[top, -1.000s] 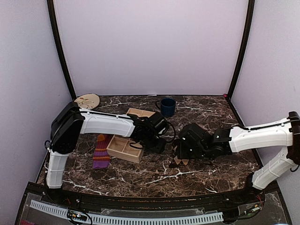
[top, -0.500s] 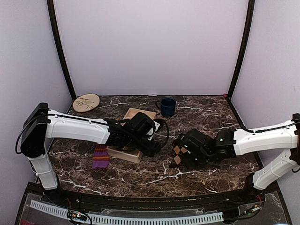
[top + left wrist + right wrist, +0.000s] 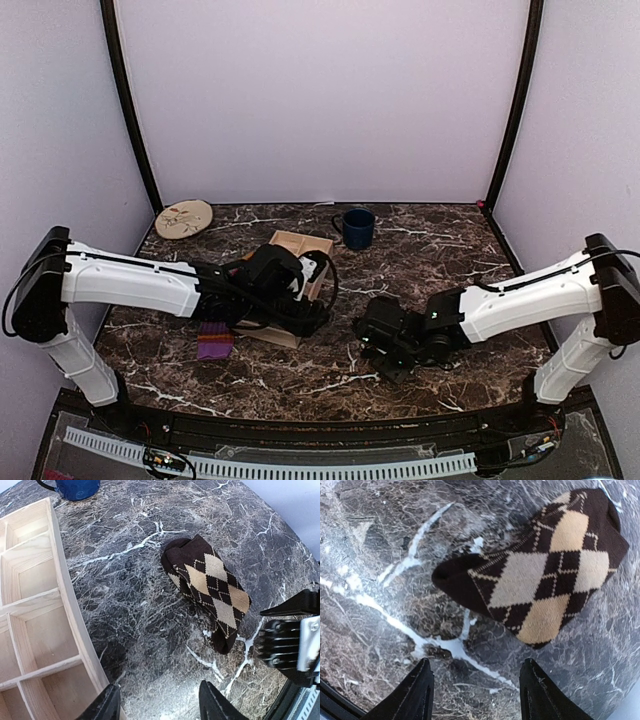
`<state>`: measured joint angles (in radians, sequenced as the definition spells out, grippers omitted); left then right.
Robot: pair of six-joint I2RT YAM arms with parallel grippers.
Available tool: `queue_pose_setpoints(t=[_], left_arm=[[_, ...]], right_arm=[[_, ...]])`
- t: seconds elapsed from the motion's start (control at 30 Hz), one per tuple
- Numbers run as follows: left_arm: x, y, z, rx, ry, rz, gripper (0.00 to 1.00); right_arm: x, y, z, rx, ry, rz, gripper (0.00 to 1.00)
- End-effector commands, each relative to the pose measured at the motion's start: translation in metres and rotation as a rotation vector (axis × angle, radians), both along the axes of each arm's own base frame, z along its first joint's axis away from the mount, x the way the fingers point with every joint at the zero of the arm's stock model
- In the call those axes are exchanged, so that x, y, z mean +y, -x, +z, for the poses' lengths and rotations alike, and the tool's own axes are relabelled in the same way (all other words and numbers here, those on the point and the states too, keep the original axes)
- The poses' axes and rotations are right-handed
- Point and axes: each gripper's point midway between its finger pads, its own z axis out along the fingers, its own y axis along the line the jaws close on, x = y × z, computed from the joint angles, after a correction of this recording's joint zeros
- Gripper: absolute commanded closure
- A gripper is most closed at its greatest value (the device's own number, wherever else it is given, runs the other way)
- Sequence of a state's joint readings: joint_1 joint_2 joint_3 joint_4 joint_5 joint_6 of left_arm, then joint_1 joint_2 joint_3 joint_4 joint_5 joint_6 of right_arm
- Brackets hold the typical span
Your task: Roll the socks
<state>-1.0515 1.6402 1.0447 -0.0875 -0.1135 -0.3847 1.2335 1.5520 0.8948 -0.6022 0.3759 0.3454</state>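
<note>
The divided tray (image 3: 303,245) sits on the tabletop (image 3: 450,250), about midway across it. Behind the tray and slightly to its right stands the mug (image 3: 355,228), near the tray's far right corner but apart from it. Well behind and to the left of the tray lies the round plate (image 3: 186,217). The striped sock (image 3: 215,341) lies close to the tray's front left corner. The argyle sock (image 3: 210,587) lies right of the tray, with bare tabletop between them. The left gripper (image 3: 160,707) hangs over that bare strip, just beside the tray's right wall. The right gripper (image 3: 475,690) is farther right of the tray, low over the argyle sock.
</note>
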Motion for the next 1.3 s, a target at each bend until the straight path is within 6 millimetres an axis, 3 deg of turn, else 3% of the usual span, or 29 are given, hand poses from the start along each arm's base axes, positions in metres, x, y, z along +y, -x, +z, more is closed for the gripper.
queue_pose_setpoints(t=[0.0, 0.33, 0.83, 0.9, 1.03, 1.27], left_arm=[[0.007, 0.002, 0.022, -0.027, 0.081, 0.039, 0.43], [0.023, 0.006, 0.028, -0.055, 0.109, 0.067, 0.43], [0.020, 0.003, 0.034, -0.116, 0.102, 0.030, 0.44], [0.019, 0.002, 0.034, -0.121, 0.100, 0.028, 0.44], [0.016, 0.000, 0.034, -0.128, 0.097, 0.023, 0.44], [0.013, -0.003, 0.035, -0.140, 0.085, 0.015, 0.44]], right_arm=[[0.012, -0.005, -0.003, -0.027, 0.064, 0.076, 0.45], [0.011, -0.015, -0.021, -0.054, 0.211, 0.148, 0.48], [-0.010, -0.041, -0.031, -0.089, 0.318, 0.177, 0.51], [-0.011, -0.041, -0.035, -0.065, 0.320, 0.192, 0.56], [-0.011, -0.036, -0.043, -0.002, 0.302, 0.218, 0.77], [0.002, -0.034, -0.035, 0.038, 0.213, 0.233, 0.93]])
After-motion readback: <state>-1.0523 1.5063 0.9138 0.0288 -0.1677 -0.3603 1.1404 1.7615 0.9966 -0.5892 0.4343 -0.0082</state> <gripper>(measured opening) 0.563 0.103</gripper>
